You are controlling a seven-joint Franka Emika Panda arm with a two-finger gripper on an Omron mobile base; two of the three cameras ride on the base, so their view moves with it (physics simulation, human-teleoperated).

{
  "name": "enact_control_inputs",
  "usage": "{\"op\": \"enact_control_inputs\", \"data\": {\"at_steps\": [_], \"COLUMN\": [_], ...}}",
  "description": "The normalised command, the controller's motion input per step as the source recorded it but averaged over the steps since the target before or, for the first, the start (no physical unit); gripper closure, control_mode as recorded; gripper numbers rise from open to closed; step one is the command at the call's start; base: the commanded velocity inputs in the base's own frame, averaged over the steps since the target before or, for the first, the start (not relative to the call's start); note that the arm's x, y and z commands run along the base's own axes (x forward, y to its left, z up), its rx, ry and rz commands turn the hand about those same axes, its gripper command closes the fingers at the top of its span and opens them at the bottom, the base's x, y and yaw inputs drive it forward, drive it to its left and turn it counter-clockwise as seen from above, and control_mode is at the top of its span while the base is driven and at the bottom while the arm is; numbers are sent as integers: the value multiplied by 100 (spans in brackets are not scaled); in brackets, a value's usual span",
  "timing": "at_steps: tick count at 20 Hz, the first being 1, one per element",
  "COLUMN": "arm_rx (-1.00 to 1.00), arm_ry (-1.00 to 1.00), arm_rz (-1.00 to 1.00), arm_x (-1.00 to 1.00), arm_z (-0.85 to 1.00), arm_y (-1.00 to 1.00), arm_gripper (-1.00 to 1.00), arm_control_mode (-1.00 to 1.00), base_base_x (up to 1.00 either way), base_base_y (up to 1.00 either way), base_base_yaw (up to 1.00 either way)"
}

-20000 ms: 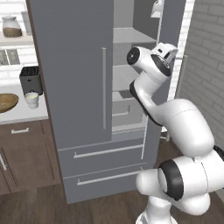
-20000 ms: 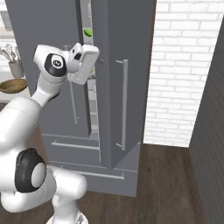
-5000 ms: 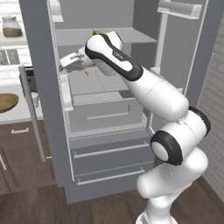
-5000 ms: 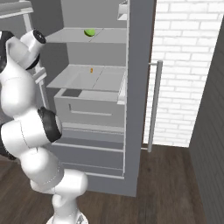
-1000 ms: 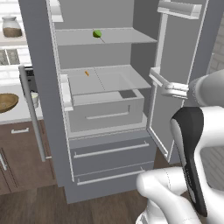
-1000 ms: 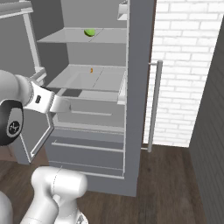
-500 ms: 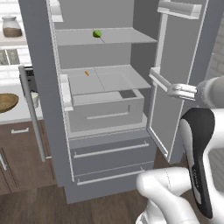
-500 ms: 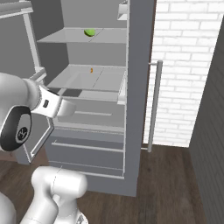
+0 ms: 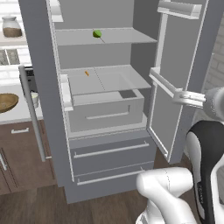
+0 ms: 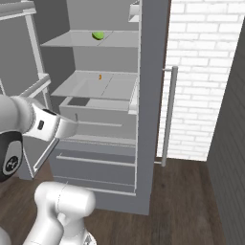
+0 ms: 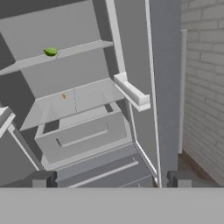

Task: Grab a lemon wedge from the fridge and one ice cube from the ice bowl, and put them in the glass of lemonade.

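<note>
Tall grey French-door fridge (image 9: 105, 144) has both upper doors swung open and both lower drawers closed. Pincer (image 11: 111, 178) is spread fully wide with nothing between the two dark finger tips (image 11: 41, 178), which sit far apart at the bottom of the hand view. It hangs in free air in front of the open fridge, well back from the shelves, touching nothing.

Ahead of the pincer and above it: a small green rounded piece (image 11: 50, 51) on the upper grey shelf (image 9: 131, 36), toward the left of the shelf in the hand view. Same piece shows in the left base view (image 9: 97, 33) and the right base view (image 10: 98, 35).

Ahead of the pincer and lower: a tiny orange-yellow wedge-like speck (image 11: 63, 96) on the middle shelf, over the grey pull-out bin (image 9: 107, 114). It is also visible at (image 9: 86, 73) and (image 10: 100, 76). Too small to tell its shape properly; could be the lemon wedge, can't confirm.

Off to the pincer's right in the hand view: the open right door with its white door bin (image 11: 131, 92), then a white brick wall (image 10: 201, 72).

Far off to the left of the pincer, past the fridge's left door: a wide brown wooden bowl (image 9: 6, 102) on the pale counter (image 9: 17, 114), with a small whitish cup (image 9: 33, 99) beside it, partly hidden by the door handle. Contents of both not discernible.
</note>
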Motion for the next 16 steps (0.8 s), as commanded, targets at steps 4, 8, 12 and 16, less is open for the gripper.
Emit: {"op": "enact_control_inputs", "data": {"at_steps": [4,8,12,16], "arm_rx": [0,0,0,0], "arm_ry": [0,0,0,0], "arm_rz": [0,0,0,0], "arm_x": [13,0,-3,-2], "arm_z": [0,0,0,0], "arm_y": [28,0,0,0], "arm_gripper": [-100,-100,-100,-100], "arm_control_mode": [-100,-100,-100,-100], "base_base_x": [0,0,0,0], "base_base_y": [0,0,0,0], "base_base_yaw": [0,0,0,0]}}
